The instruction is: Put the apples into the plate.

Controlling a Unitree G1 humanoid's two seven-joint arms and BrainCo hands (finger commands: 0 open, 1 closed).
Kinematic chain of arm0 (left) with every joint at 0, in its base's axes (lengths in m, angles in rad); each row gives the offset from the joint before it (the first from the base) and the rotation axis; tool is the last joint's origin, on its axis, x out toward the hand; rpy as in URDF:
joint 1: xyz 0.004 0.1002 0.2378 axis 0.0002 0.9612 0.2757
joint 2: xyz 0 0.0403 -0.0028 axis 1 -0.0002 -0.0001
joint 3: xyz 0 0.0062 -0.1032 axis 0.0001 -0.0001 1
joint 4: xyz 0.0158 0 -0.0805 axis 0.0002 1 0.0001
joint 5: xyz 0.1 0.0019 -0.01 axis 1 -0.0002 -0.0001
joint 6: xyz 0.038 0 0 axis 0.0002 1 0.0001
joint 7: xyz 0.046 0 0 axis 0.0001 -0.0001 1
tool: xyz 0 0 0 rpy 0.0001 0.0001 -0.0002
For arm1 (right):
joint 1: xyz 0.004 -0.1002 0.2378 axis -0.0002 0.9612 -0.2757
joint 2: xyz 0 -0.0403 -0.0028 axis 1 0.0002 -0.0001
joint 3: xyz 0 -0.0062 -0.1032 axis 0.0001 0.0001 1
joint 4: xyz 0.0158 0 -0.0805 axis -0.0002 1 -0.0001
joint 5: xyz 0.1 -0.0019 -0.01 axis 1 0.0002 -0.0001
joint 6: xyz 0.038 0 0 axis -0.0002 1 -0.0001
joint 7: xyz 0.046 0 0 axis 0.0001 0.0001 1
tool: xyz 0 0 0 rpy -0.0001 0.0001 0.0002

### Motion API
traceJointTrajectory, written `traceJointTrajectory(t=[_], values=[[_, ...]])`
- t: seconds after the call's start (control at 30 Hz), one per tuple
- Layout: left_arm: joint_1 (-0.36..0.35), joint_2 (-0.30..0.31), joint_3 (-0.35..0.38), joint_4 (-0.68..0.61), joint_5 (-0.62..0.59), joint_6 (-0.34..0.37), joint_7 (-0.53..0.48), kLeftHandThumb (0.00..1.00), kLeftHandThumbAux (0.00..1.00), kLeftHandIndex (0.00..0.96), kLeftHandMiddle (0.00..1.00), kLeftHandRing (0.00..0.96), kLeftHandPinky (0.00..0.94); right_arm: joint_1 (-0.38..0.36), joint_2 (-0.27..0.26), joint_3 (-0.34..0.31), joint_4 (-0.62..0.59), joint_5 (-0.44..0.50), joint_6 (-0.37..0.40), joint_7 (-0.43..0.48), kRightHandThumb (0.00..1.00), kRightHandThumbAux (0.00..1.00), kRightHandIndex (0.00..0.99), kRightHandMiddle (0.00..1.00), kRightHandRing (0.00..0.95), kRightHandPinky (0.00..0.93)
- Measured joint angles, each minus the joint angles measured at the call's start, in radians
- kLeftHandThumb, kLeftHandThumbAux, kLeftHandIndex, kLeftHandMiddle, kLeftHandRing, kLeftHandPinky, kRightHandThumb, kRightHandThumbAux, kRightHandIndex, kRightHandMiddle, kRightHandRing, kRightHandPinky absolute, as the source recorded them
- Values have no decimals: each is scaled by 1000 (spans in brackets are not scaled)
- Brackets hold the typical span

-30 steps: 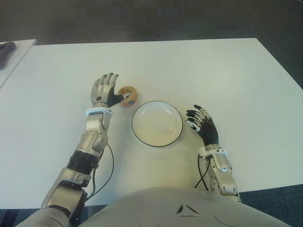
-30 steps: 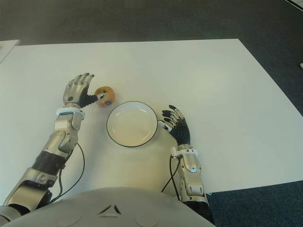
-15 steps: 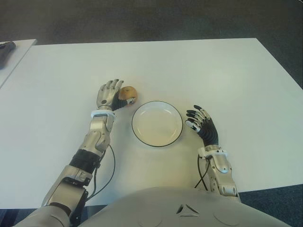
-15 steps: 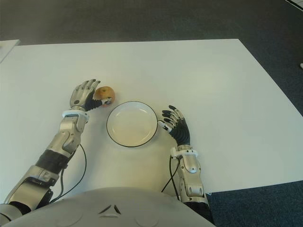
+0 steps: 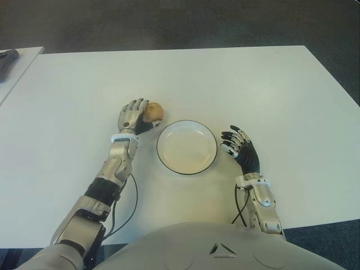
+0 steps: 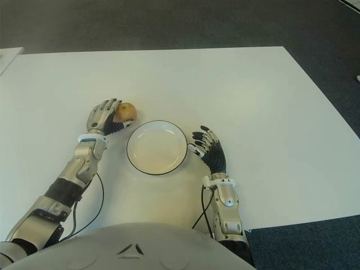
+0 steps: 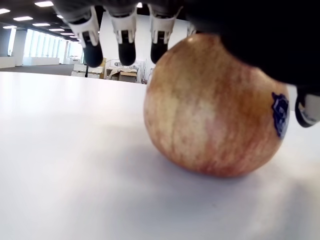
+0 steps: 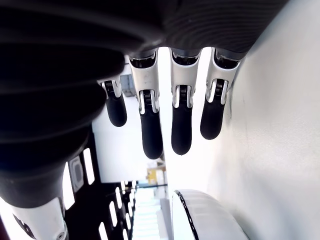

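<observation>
On the white surface [image 5: 270, 84], the left hand [image 5: 133, 116] sits just left of the apple [image 5: 153, 111], its fingers [image 7: 122, 37] stretched out forward and the thumb against the fruit's side, so the hand is beside it, not yet grasping it. The apple still rests on the surface, just to the far left of the plate; the left wrist view shows a small dark sticker [image 7: 280, 114] on its reddish-yellow skin. To the right of it lies the white, dark-rimmed plate [image 5: 187, 147], with nothing in it. Right of the plate, close to its rim, is the right hand [image 5: 240, 148], fingers [image 8: 150, 122] stretched out and slightly apart, holding nothing.
</observation>
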Motion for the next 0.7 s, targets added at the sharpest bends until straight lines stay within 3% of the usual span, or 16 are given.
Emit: traceJointTrajectory(t=[0.7], values=[[-70,-29,-43,168,-43,-17,127,262,324,12,0,0,61,2,-1,-3,0,-1,0,-3,515,727,170,335,287,264]])
